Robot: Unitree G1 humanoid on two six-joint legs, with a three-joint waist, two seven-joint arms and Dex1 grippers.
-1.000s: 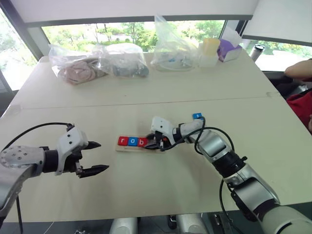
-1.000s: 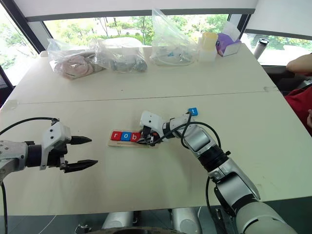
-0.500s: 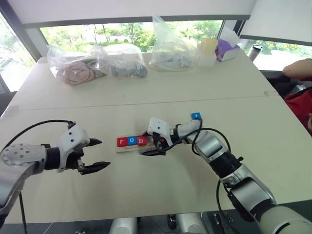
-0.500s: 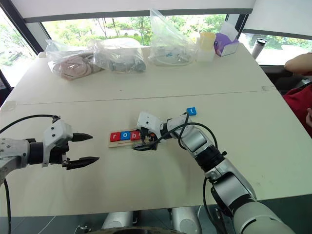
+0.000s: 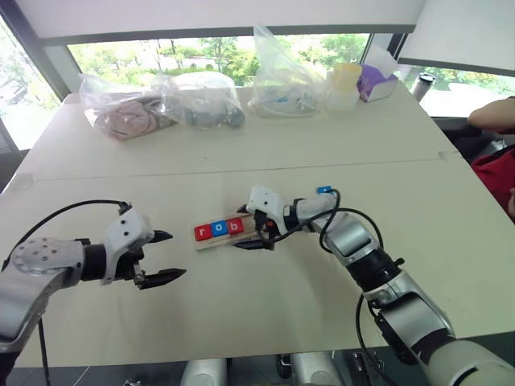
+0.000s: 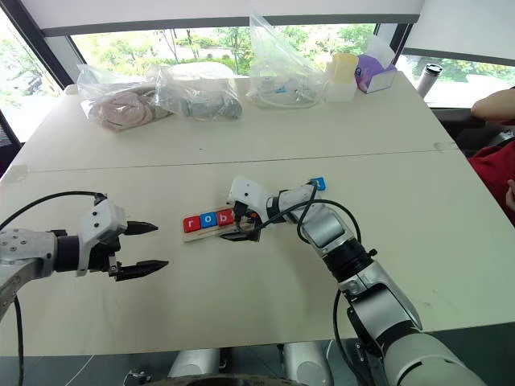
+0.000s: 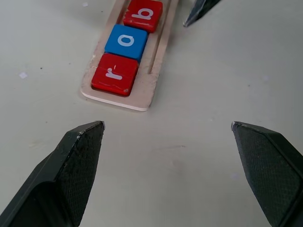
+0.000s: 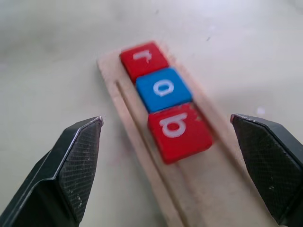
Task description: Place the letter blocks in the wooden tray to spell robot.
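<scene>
Wooden tray (image 5: 228, 234) lies mid-counter (image 5: 241, 305) holding red r (image 7: 115, 74), blue o (image 7: 126, 41), red b (image 7: 143, 14) in a row; right pincer (image 5: 251, 236) spread over its bare end, left pincer (image 5: 161, 256) spread, well apart.

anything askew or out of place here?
The wooden tray lies slanted to the table seam. It holds only r, o, b. The open right gripper is at its empty end. A blue block sits outside the tray, beside the right arm.
</scene>
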